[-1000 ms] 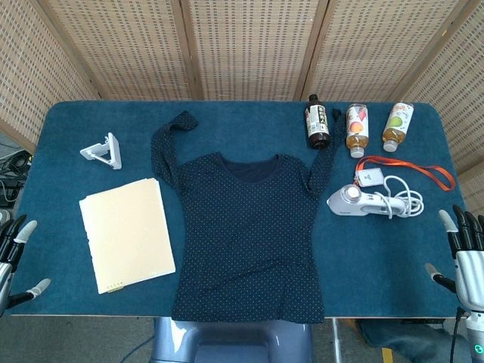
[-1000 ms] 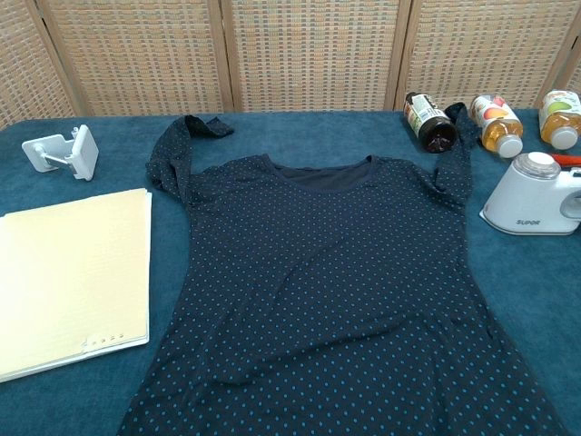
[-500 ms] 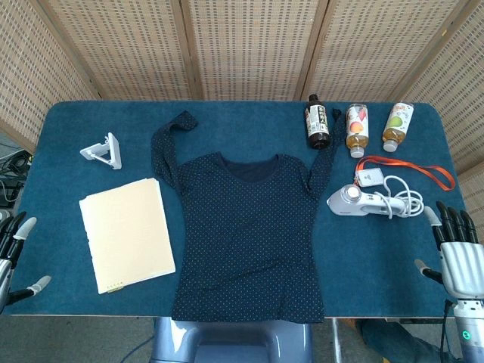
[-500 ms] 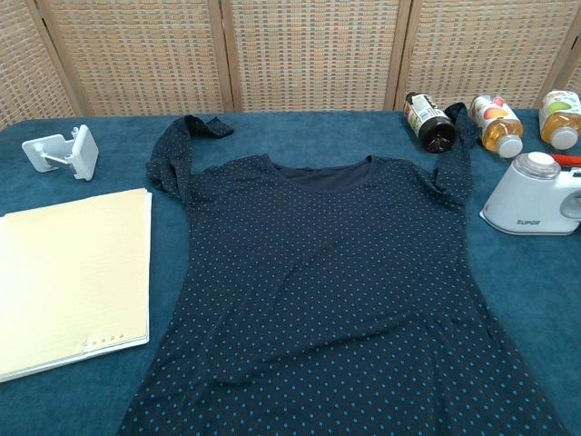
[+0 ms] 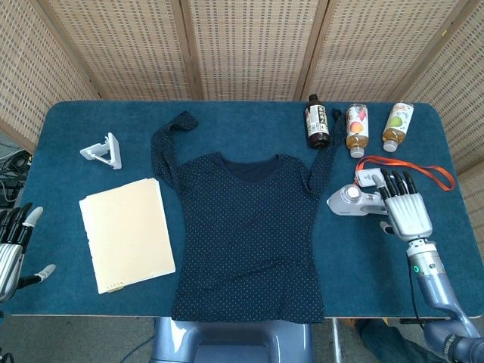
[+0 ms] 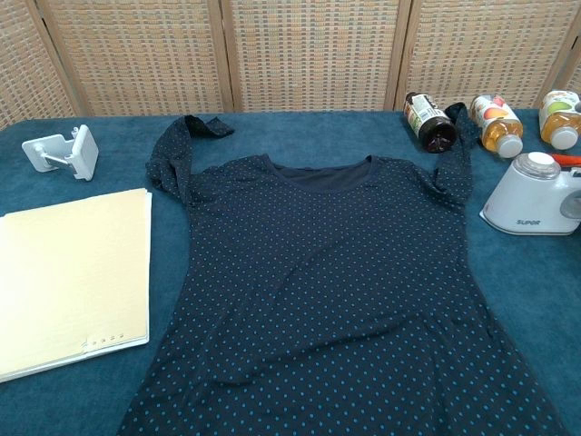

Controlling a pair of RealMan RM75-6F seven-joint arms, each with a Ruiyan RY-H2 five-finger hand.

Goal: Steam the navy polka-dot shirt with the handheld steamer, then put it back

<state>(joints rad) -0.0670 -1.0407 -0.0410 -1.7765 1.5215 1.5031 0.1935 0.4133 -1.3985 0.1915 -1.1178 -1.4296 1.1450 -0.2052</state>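
Head view: navy polka-dot shirt [image 5: 249, 234] spread flat at the counter [image 5: 68, 136] centre, right hand [image 5: 404, 208] over the handheld steamer [image 5: 355, 200] handle, fingers extended, grasp indeterminate; left hand [image 5: 11, 249] open at counter edge.

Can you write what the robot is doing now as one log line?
phase: reaching | right hand over steamer handle, grasp unclear | left hand idle, open | shirt flat

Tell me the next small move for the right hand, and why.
Probably lower and close the right hand around the steamer handle: it hovers over the handle with fingers extended, apparently not gripping yet, and the shirt lies flat, unsteamed.
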